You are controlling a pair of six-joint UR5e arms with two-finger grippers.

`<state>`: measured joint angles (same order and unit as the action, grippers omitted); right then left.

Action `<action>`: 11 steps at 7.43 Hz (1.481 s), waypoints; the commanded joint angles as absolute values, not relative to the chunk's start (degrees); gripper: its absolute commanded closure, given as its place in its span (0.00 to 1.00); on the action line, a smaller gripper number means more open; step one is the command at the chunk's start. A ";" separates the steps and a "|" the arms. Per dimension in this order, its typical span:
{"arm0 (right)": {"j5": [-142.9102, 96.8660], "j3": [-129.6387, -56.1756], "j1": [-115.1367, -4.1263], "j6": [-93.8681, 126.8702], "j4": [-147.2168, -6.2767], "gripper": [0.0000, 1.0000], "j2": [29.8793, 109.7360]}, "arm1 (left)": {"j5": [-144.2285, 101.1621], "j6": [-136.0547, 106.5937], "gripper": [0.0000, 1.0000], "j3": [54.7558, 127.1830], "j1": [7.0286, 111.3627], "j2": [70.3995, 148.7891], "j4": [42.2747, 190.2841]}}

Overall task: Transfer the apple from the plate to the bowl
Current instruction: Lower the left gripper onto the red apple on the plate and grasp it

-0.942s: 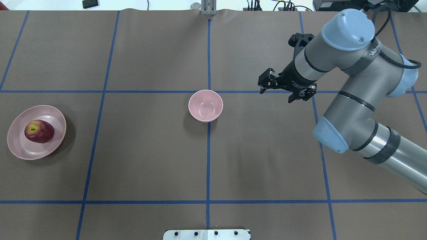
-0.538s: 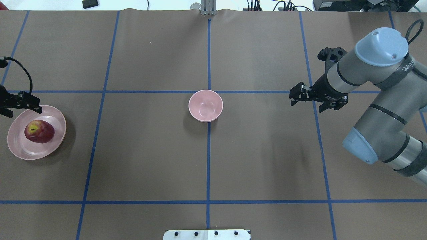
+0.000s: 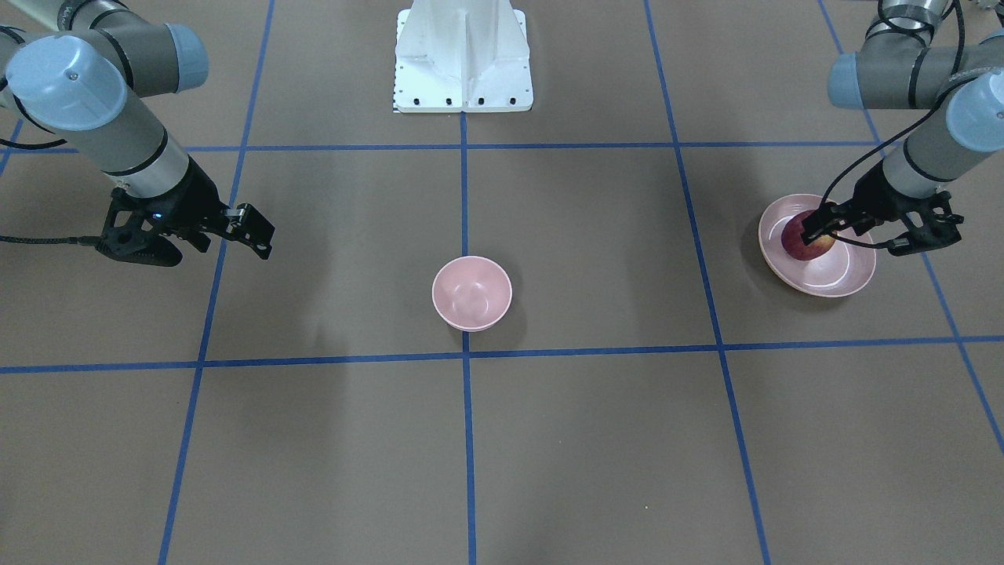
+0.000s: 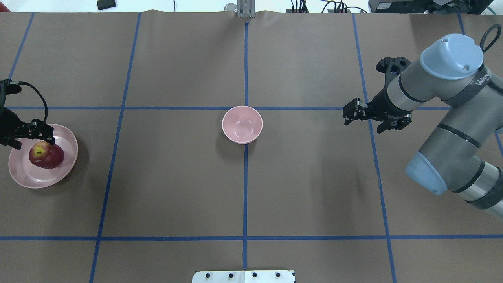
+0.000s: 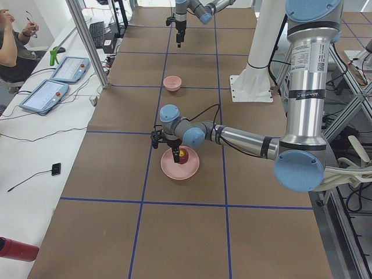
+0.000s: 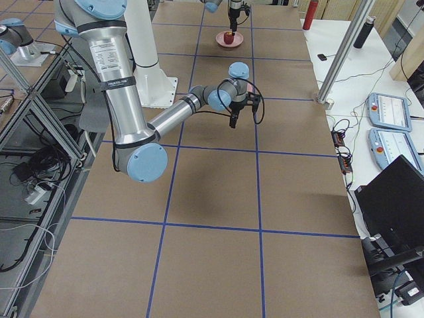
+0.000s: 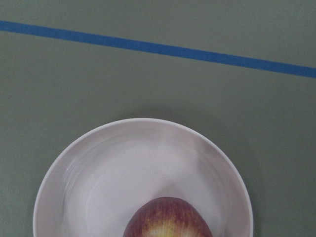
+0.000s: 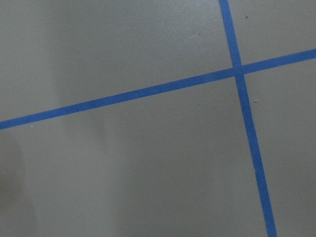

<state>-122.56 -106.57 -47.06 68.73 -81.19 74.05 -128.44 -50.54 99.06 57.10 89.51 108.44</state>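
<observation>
The dark-red apple (image 4: 46, 155) with its yellow stem patch lies on the wide pink plate (image 4: 23, 177) at the table's far left. My left gripper (image 4: 31, 141) is open and hangs just above the plate's far side, one finger over the apple's edge, not touching it. In the left wrist view only the apple's top (image 7: 168, 219) shows, at the bottom edge, with the plate (image 7: 74, 173) around it. The small deep pink bowl (image 4: 242, 124) stands empty at the table's centre. My right gripper (image 4: 363, 125) is open and empty, well to the right of the bowl.
Blue tape lines divide the brown table into squares. The white robot base plate (image 3: 463, 71) sits at the near middle edge. The right wrist view shows only bare table and a tape crossing (image 8: 237, 71). Operator desks with tablets (image 5: 70, 68) stand beyond the far edge.
My left gripper has come in from the left edge and moved down over the plate beside the apple. My right arm has pulled back to the right, away from the bowl.
</observation>
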 commanded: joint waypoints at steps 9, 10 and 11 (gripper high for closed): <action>-122.17 -106.17 -46.93 68.73 -81.21 0.00 74.09 | -128.67 -50.71 0.03 96.15 53.18 90.09 109.95; -122.17 -106.26 -46.93 68.73 -81.12 0.00 74.09 | -128.67 -50.71 0.10 96.07 53.17 90.09 110.04; -122.17 -106.26 -46.93 68.73 -81.21 0.00 74.00 | -128.67 -50.71 0.31 96.15 53.17 90.09 110.04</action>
